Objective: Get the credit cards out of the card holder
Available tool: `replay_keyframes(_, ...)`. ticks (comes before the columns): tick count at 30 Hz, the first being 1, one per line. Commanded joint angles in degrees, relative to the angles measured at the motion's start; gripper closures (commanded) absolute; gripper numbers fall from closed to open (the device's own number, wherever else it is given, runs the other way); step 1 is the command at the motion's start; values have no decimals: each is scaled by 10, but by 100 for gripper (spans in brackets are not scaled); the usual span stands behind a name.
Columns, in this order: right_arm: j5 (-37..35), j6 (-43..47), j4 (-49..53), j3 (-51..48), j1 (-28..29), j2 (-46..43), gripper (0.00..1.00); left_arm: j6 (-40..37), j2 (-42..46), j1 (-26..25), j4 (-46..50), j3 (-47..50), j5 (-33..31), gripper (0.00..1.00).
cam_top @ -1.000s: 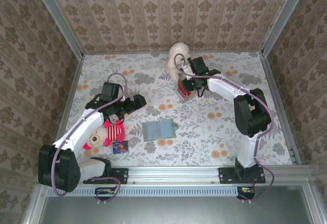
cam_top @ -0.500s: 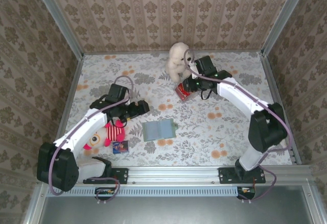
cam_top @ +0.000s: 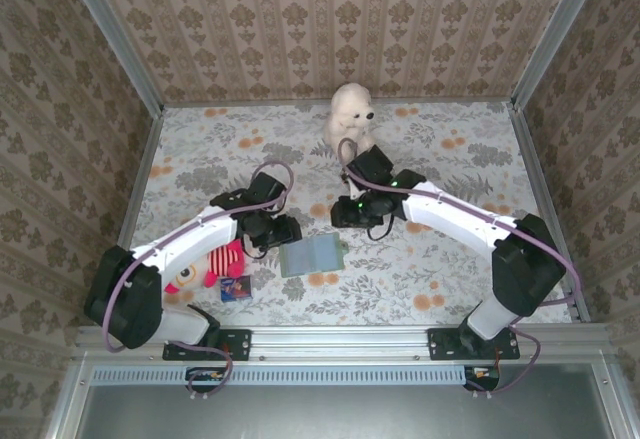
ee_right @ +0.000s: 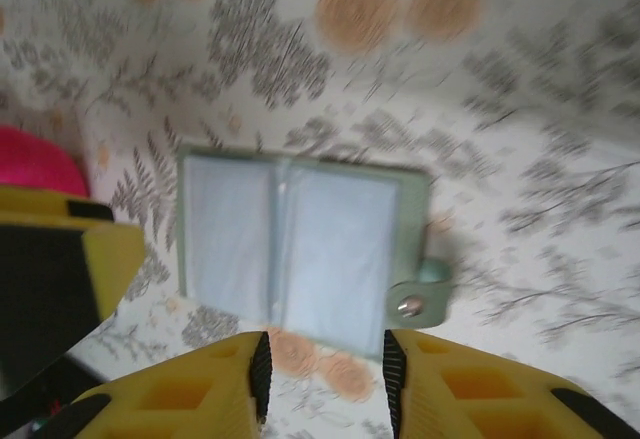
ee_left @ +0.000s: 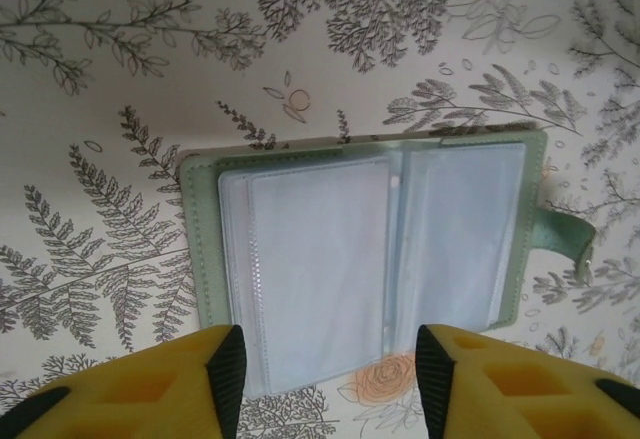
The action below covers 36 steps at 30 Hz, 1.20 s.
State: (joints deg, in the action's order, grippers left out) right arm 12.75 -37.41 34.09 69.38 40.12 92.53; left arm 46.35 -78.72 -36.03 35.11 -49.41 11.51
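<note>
Left gripper (ee_left: 328,364), a pincer with two yellow fingers, hovers with its jaws apart and nothing between them. Directly beneath it lies the sage-green, book-like folding card holder (ee_left: 370,259), spread open and flat on the white tabletop printed with grey ferns and orange flowers (ee_left: 120,79). The holder's pale, cloudy inner pockets face up, and whether credit cards sit inside them cannot be told. A small green closing tab (ee_left: 565,239) sticks out from the holder's right edge.

From overhead, the holder rests near the middle of the table, a little toward the near edge. The left gripper sits just at its upper left corner. The right gripper (cam_top: 343,214), also with yellow fingers, sits just beyond its far edge. The right wrist camera shows that gripper's jaws parted by a narrow gap and empty, above the open holder.

A pink and red plush toy (cam_top: 212,259) lies under the left arm. A small dark blue square packet (cam_top: 236,287) lies just beside the toy. A white stuffed bear (cam_top: 350,114) stands near the back wall.
</note>
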Motion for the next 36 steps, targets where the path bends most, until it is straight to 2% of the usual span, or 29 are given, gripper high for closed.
replay_keyframes(1, 41, -54, -25, -8, 13, 43, 67, 27, -8, -7, -14, 24, -1, 53)
replay_keyframes(7, 38, -53, -17, 22, 40, 106, 69, 35, -38, -18, -19, 33, -6, 59)
replay_keyframes(11, 5, -58, -2, 31, 44, 133, 71, 38, -50, -20, -25, 37, -7, 65)
replay_keyframes(20, -37, -54, 9, 36, 38, 171, 69, 48, -64, -22, -31, 47, -18, 65)
replay_keyframes(30, -29, -35, 22, 49, 38, 206, 68, 52, -71, -23, -59, 55, 1, 63)
replay_keyframes(36, 1, -32, 10, 42, 36, 220, 69, 53, -74, -23, -77, 58, 21, 73)
